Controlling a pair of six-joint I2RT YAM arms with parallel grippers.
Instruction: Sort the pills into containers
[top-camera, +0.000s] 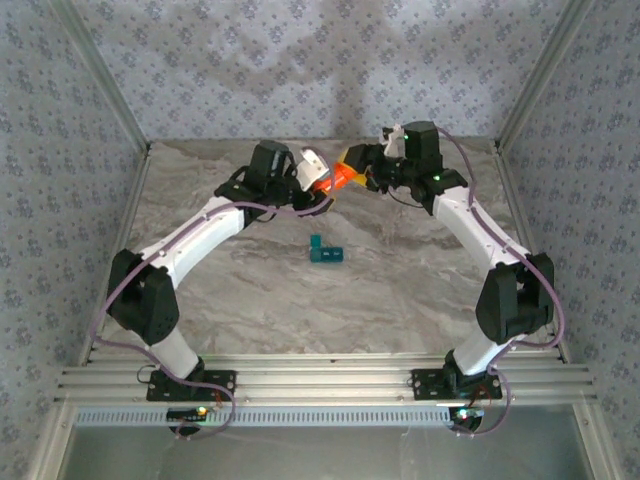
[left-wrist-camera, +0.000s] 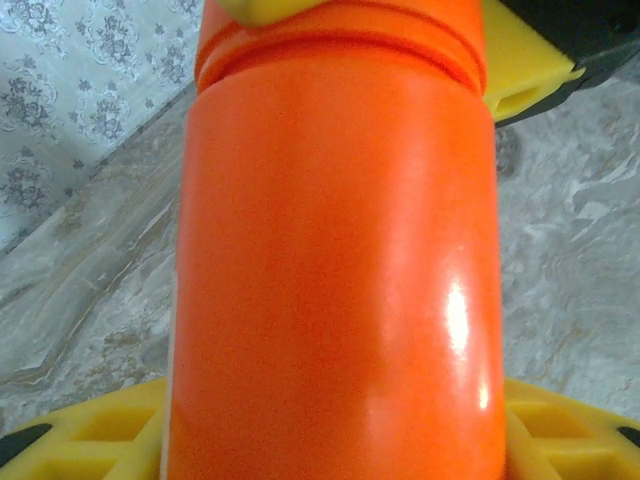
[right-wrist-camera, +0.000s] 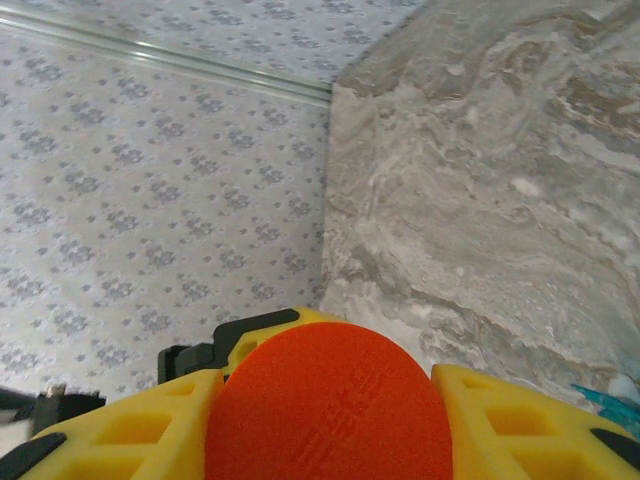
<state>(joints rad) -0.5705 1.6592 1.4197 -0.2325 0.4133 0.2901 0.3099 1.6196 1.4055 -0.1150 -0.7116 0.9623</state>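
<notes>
There is one teal plastic pill box (top-camera: 326, 253). It lies alone near the middle of the grey marbled table top (top-camera: 230, 300), well apart from both grippers. In the top view it is too small to count its compartments; one small part stands up at its left end. In the right wrist view, a teal edge (right-wrist-camera: 612, 397) shows at the lower right border, and I cannot tell more about it.

There is one orange cylindrical plastic bottle (top-camera: 341, 178). It is held above the far part of the table, between the two arms, and it is tilted. It has one round orange cap (right-wrist-camera: 330, 410).

There are two arms. Both reach forward and bend inward, so that their wrists meet over the far middle of the table.

The left gripper (top-camera: 325, 186) grasps the body of the bottle (left-wrist-camera: 335, 280). In the left wrist view its yellow fingers (left-wrist-camera: 95, 432) press on both sides of the bottle at the bottom border.

The right gripper (top-camera: 358, 170) comes from the other side and is clamped on the cap. In the right wrist view, the cap sits tightly between the two yellow fingers (right-wrist-camera: 120, 430). Behind them are the table and the flower-patterned wall (right-wrist-camera: 150, 180).
</notes>
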